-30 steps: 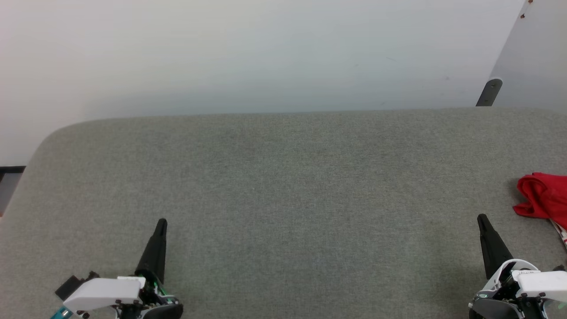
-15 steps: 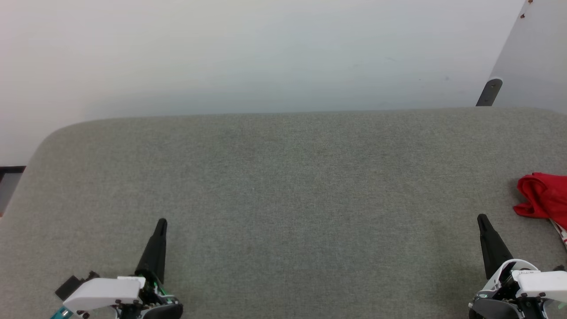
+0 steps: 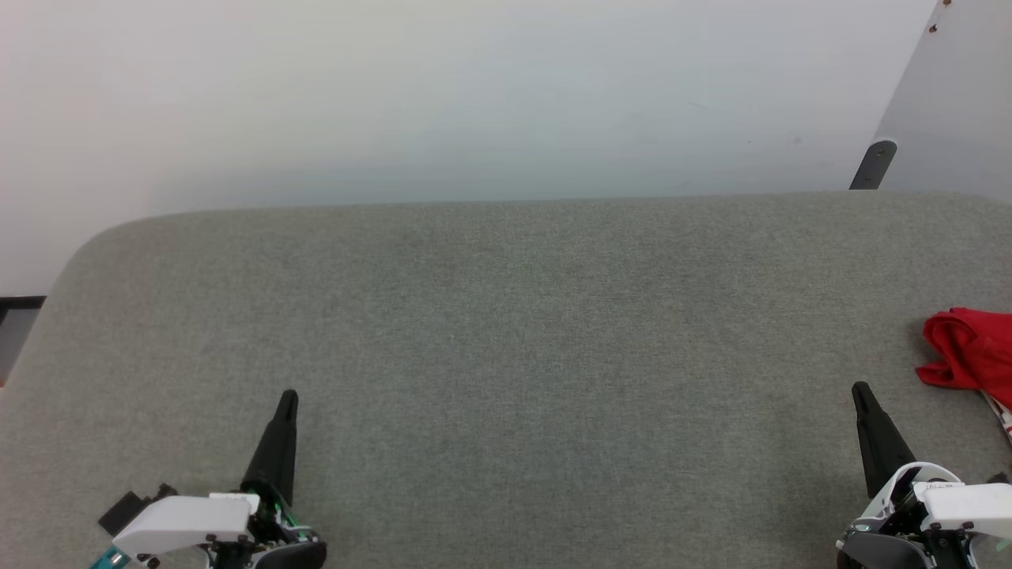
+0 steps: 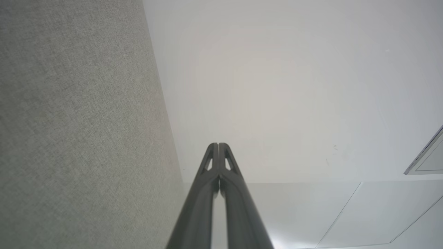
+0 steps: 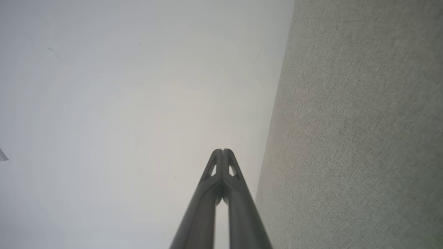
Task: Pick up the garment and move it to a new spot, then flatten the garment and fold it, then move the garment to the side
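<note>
Head view: grey fabric surface point(image 3: 506, 316) spans frame, pale wall point(image 3: 474, 95) beyond at 12 o'clock. Garment point(image 3: 968, 348) bunched in red heap at 3 o'clock edge of surface, cut off by frame edge. Pale striped strip just below it, possibly trim; too little visible to tell. Left gripper point(image 3: 288, 397) low at 7 o'clock, right gripper point(image 3: 859, 389) low at 5 o'clock, both pointing toward 12. Garment near right gripper, at its 1 o'clock, not touching. Wrist views: both pincers pressed together at tips, nothing between fingers.
</note>
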### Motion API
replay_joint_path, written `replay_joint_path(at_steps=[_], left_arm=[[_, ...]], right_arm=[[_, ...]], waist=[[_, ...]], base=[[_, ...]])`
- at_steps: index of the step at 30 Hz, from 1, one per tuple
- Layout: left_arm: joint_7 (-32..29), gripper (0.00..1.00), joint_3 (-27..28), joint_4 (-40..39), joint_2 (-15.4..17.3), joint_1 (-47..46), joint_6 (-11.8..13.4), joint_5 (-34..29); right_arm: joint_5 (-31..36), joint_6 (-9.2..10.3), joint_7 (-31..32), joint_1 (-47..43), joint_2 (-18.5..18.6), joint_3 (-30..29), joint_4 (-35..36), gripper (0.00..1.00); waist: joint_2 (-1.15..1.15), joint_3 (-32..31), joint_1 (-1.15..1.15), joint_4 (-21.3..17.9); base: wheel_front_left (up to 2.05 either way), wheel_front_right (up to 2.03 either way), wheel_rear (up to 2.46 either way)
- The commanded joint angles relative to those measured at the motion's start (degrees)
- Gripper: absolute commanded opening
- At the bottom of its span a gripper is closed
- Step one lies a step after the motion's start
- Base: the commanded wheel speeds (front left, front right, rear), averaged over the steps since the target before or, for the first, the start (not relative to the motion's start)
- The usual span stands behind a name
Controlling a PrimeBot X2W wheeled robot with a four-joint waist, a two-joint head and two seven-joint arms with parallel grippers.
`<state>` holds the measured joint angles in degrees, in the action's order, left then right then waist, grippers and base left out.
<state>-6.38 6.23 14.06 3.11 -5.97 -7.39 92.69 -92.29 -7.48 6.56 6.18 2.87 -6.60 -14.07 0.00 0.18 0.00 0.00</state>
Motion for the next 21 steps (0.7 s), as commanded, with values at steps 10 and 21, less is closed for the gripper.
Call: replay_joint_path(at_steps=[10, 21], left_arm=[[-0.1, 0.00, 0.2, 0.1, -0.2, -0.6, -0.2, -0.2], [-0.2, 0.00, 0.3, 0.1, -0.2, -0.6, -0.2, -0.2]], right_arm=[[-0.2, -0.02, 0.1, 0.2, -0.1, 0.0, 0.0, 0.00], [-0.2, -0.02, 0.1, 0.2, -0.1, 0.0, 0.0, 0.00]], waist=[[0.00, 0.0, 0.00, 0.0], [0.00, 0.0, 0.00, 0.0]], base=[[0.00, 0.00, 0.00], [0.00, 0.00, 0.00]])
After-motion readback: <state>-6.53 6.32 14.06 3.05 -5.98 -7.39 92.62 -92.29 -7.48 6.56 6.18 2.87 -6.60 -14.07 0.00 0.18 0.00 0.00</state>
